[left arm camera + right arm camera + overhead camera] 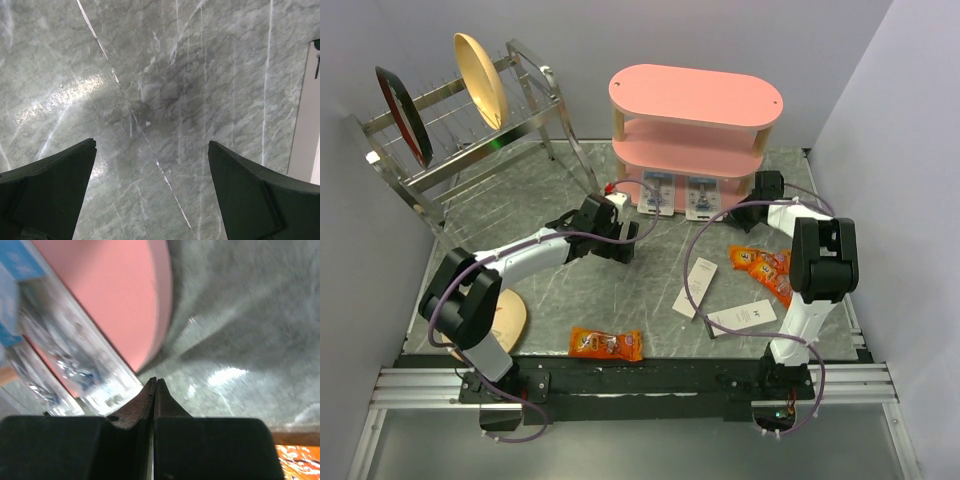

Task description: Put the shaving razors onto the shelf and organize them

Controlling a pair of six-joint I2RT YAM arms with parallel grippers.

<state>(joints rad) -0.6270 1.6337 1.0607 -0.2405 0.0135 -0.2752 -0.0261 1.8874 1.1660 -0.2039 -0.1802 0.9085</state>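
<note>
The pink three-tier shelf (695,110) stands at the back centre. Two razor blister packs (658,190) (701,196) stand side by side against its bottom tier. My left gripper (623,236) is open and empty, just left of and in front of the packs. In the left wrist view its jaws (152,145) stand wide apart over bare marble. My right gripper (738,214) is shut on nothing, just right of the right pack. In the right wrist view its shut tips (155,381) lie close to a blurred razor pack (65,355) and the pink board (115,295).
A wire dish rack (460,130) with plates stands at the back left. Two white boxes (697,287) (742,316) lie in front of the shelf; one edge shows in the left wrist view (305,140). Orange snack packets lie at the front (605,343) and right (765,265). A wooden plate (512,325) lies front left.
</note>
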